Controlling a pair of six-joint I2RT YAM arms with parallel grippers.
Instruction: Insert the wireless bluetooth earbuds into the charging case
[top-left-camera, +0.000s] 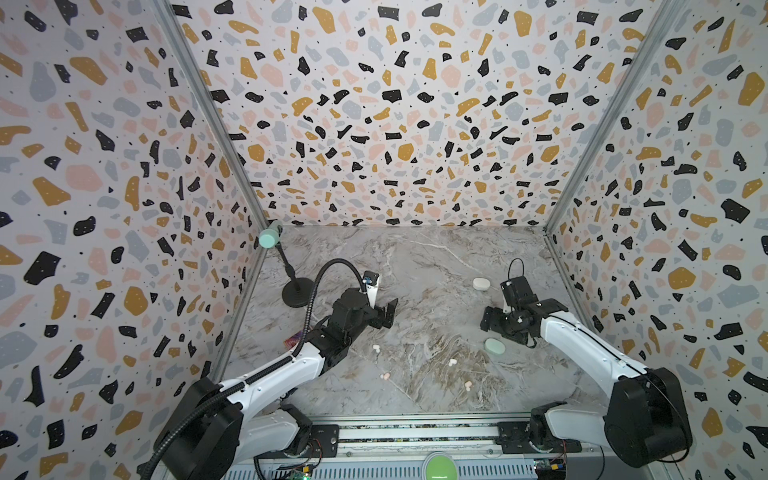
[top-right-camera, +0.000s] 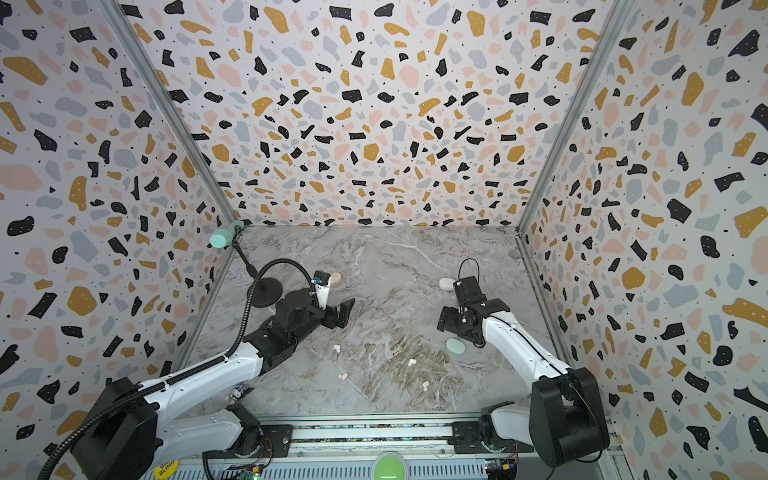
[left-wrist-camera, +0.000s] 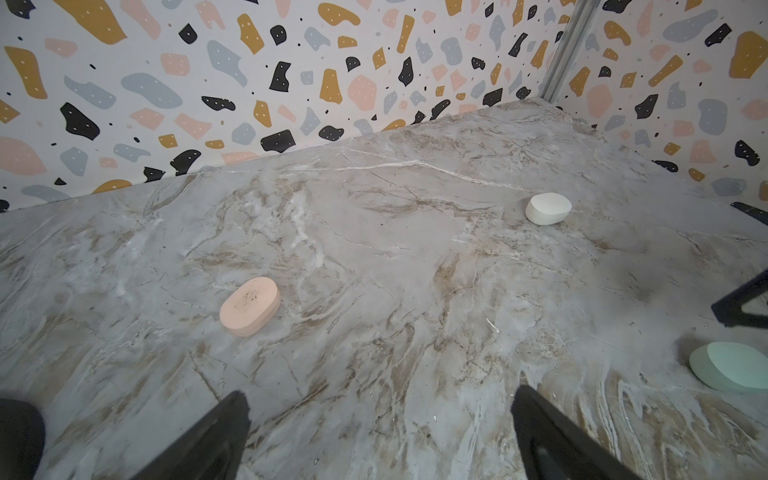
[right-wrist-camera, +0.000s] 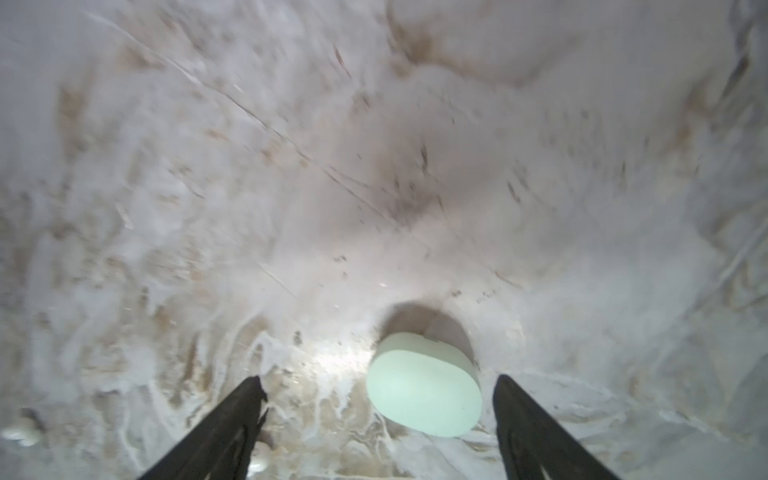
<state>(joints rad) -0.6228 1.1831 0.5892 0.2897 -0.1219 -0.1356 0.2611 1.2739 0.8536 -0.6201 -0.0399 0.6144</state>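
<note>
Earbuds (top-left-camera: 452, 362) loose on marble table (top-left-camera: 415, 266), scattered toward the front, none in a case; mint case (right-wrist-camera: 424, 395) flat, apparently closed, framed between right gripper (top-left-camera: 490, 320) jaws, untouched, probably lined up for a grab; jaws spread, empty; right arm stretched low, wrist pitched down; left gripper (left-wrist-camera: 380, 399) wide open, empty, hovering level, facing pink case (left-wrist-camera: 249, 306) and white case (left-wrist-camera: 547, 208).

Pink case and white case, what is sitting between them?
Nothing. In the left wrist view, only bare table lies between the pink case and the white case.
</note>
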